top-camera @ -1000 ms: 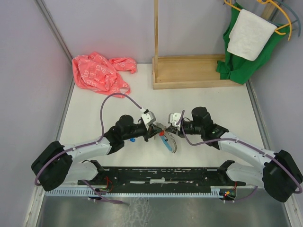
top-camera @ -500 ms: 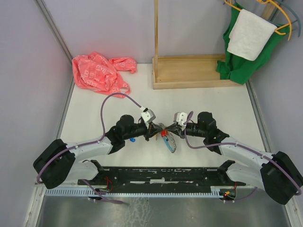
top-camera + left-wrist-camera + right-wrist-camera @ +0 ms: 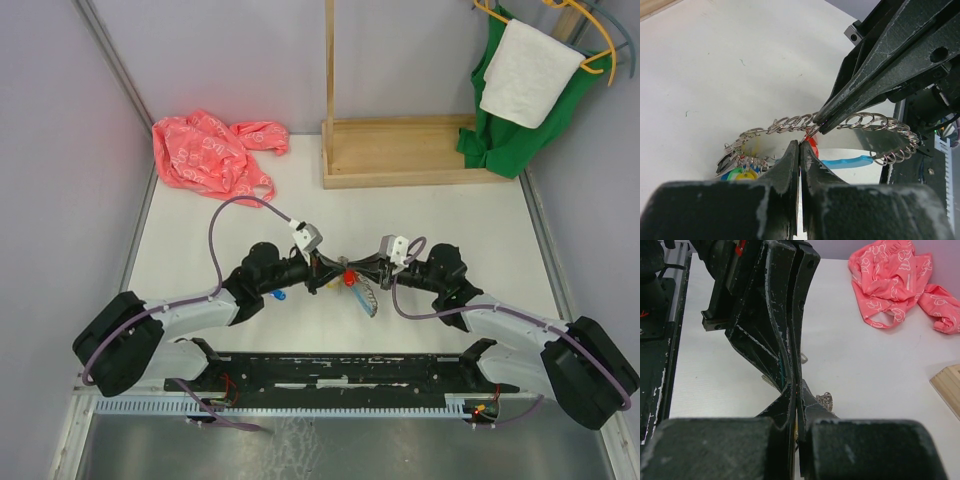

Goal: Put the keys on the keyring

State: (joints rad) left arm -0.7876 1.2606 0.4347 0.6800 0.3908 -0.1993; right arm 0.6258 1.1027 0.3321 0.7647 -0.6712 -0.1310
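- Step in hand: threading. The left pincer and right pincer meet almost tip to tip, with the red key between them, at the ring. I judge that key is being worked onto the coil. Whether it is already caught on the wire cannot be told.
- Left pincer: jaws closed tight. The red tag pokes out just past its tips, so it seems to grip that key by an edge.
- Right pincer: also closed tight, nipping the ring's metal coil just above and ahead of the left tips.
- Ring: the coil runs out to both sides of the right pincer's tips. Its blue sleeve droops below them, towards the bases. The keys already on it bunch at the end off to the left of the left pincer.
- A blue tag lies on the table behind the left pincer, beside its wrist and apart from the ring. It is likely a key yet to go on.
- Next move: the right pincer should open and let go to regrip while the left keeps its hold. Both grips are on thin metal, so a slip is the risk.
- Pose: both arms reach inward from their bases, with forearms low and wrists facing each other, nearly in one line.
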